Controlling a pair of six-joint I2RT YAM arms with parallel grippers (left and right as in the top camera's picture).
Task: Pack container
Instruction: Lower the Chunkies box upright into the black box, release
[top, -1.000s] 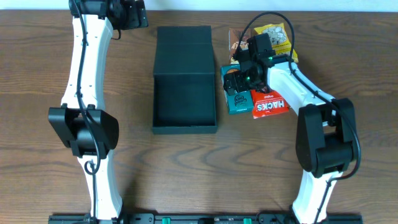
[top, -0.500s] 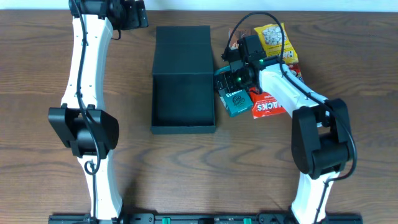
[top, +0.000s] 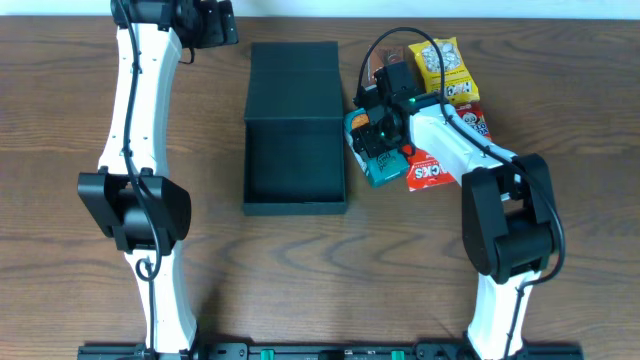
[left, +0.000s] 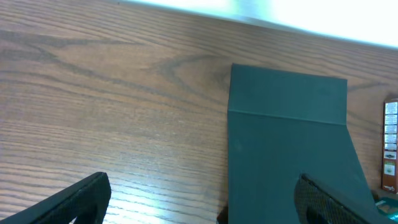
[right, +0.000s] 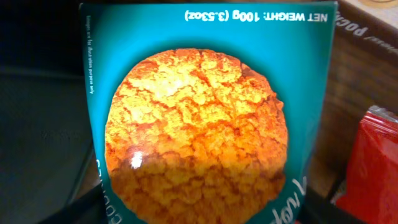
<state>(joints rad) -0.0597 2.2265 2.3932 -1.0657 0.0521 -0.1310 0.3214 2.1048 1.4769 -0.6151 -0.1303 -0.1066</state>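
Observation:
The container (top: 296, 208) is a dark square box lying open at the table's middle, its flap lid (top: 295, 80) folded back on the far side. Nothing shows inside it. My right gripper (top: 372, 135) is just right of the container, closing on a small teal snack box (top: 382, 166) with an orange cookie picture. That box fills the right wrist view (right: 199, 124), between my fingers (right: 199, 214). My left gripper (top: 205, 22) is open and empty at the far left, beside the lid, which shows in the left wrist view (left: 286, 124) between the spread fingers (left: 205, 199).
A red snack packet (top: 435, 170) lies right of the teal box and shows in the right wrist view (right: 373, 162). A yellow packet (top: 445, 65) and a brown packet (top: 378, 65) lie at the back right. The table's far edge is close behind the lid.
My right gripper has moved slightly left, and the teal snack box has turned and shifted with it toward the container. The left arm has not moved.

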